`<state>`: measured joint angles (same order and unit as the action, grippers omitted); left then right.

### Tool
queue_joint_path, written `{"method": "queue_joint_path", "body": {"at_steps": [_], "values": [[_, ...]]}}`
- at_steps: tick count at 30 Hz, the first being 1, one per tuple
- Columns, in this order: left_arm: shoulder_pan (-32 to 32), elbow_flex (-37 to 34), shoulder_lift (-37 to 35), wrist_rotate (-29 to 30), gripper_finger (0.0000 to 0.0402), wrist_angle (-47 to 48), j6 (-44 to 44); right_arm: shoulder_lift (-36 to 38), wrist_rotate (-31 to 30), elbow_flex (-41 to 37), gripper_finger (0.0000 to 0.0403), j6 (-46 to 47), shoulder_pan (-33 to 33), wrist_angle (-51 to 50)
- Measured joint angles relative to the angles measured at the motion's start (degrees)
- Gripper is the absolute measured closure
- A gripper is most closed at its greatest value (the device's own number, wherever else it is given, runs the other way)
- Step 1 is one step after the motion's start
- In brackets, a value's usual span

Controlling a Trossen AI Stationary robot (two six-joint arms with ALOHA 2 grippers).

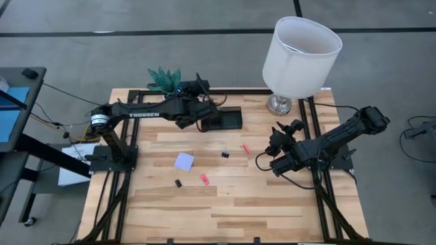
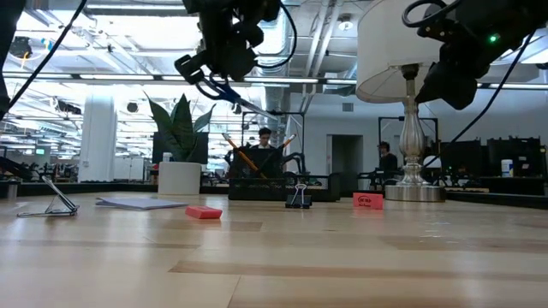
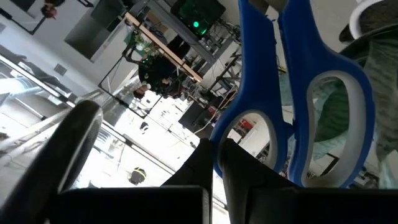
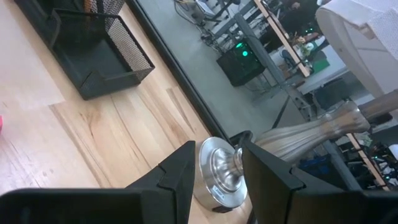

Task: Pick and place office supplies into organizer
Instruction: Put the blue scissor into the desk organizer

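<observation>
My left gripper [image 1: 202, 103] hangs high over the black organizer [image 1: 223, 120] at the far edge, shut on the blue-handled scissors [image 2: 224, 88]. Two orange pens [image 2: 244, 159] stand slanted in the organizer's cup section [image 2: 257, 181]. The lavender note pad [image 1: 184, 161], two black clips [image 1: 225, 155] [image 1: 178, 183] and two pink-red pieces [image 1: 245, 148] [image 1: 204, 179] lie flat on the table. My right gripper [image 1: 278, 134] is open, raised at the table's right side near the lamp base [image 4: 217, 175], and holds nothing. My left gripper [image 3: 217, 152] pinches the rim of one blue handle loop [image 3: 219, 140] between its two fingers [image 3: 193, 171]. The scissors are lifted clear above the organizer. Their closed blades [image 2: 254, 106] slant down and away from the gripper.
A white-shaded lamp [image 1: 301, 47] stands on its metal base [image 1: 279, 103] at the far right corner, close to my right arm. A white pot with a green plant [image 2: 180, 175] sits at the far edge, left of the organizer. The nearest part of the table [image 1: 225, 218] is bare wood.
</observation>
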<state>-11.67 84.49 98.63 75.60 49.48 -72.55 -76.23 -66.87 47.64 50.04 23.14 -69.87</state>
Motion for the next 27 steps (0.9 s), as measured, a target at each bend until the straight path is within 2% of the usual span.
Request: {"method": "queue_joint_path", "body": {"at_steps": [6,10,14,27], "values": [[-0.7,0.1,0.0,-2.0,0.0401,-4.5,-4.9,0.1,0.0,0.0,0.0280,-0.5,0.0,-0.4],[-0.9,0.1,0.0,-6.1,0.0401,-11.4,-11.3,0.1,0.7,0.1,0.0280,-1.0,0.0,-0.4],[-1.1,0.1,0.0,-9.7,0.0401,-13.0,-15.3,0.1,3.3,0.1,0.0280,-1.0,0.0,-0.6],[-6.0,-0.6,1.0,-10.3,0.0401,-12.9,-15.0,0.1,6.8,2.2,0.0280,-1.0,-2.7,-0.9]]}}
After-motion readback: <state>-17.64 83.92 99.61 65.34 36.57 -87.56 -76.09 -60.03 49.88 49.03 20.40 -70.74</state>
